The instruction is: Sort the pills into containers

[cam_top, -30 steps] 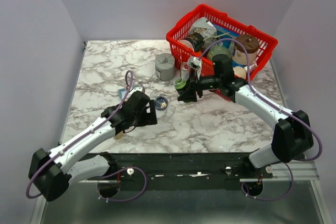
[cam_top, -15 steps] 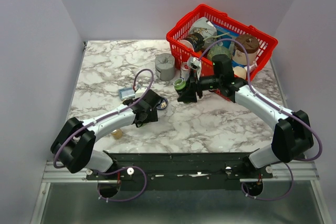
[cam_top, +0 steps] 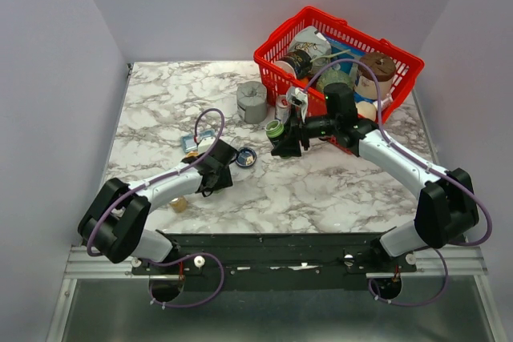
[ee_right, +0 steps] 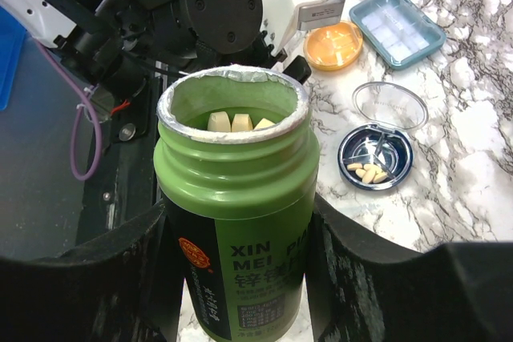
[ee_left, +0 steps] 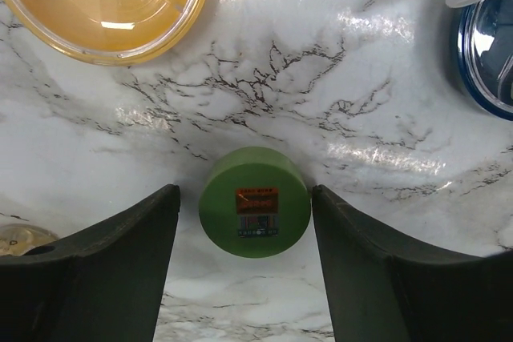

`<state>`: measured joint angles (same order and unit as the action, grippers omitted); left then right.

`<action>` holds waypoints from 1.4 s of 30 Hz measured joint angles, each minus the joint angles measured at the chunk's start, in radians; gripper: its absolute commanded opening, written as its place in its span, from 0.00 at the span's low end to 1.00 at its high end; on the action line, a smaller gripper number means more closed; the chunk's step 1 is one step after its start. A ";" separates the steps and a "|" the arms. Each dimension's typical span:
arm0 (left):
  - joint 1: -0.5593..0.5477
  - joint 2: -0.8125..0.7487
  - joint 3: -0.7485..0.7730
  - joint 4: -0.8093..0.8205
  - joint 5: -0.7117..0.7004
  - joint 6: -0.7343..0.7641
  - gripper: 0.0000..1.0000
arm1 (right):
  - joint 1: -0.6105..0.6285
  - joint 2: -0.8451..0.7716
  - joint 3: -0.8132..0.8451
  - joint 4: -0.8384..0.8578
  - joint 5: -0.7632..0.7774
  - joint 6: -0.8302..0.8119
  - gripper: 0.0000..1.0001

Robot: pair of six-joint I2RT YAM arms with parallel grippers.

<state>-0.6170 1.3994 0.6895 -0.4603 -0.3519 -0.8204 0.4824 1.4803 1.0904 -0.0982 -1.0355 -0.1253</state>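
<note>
Left gripper (ee_left: pixel 244 196) hangs low over the middle of the marble table (cam_top: pixel 321 190), its jaws apart either side of a green cap (ee_left: pixel 255 211) and clear of it. Its arm has mostly come down since a second ago. The orange dish (ee_left: pixel 104 6) and the blue dish (ee_right: pixel 374 158), which has pills inside, lie just ahead. Right gripper (ee_right: pixel 236 222), unmoved, clamps the open green bottle (ee_right: pixel 232 158) beside the red basket (cam_top: pixel 365 35).
</note>
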 measured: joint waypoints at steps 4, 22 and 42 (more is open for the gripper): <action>0.001 0.000 0.000 0.008 0.001 0.000 0.55 | 0.000 0.000 0.000 0.000 -0.001 0.000 0.21; 0.058 -0.404 0.110 0.018 0.429 0.092 0.17 | 0.000 0.014 0.000 -0.106 -0.062 -0.207 0.21; 0.160 -0.335 0.268 0.208 1.001 -0.040 0.16 | 0.019 0.014 0.005 -0.221 -0.072 -0.370 0.21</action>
<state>-0.4572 1.0641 0.9577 -0.2520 0.6491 -0.8604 0.5014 1.4940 1.0950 -0.3195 -1.1080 -0.4953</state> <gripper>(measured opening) 0.558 0.587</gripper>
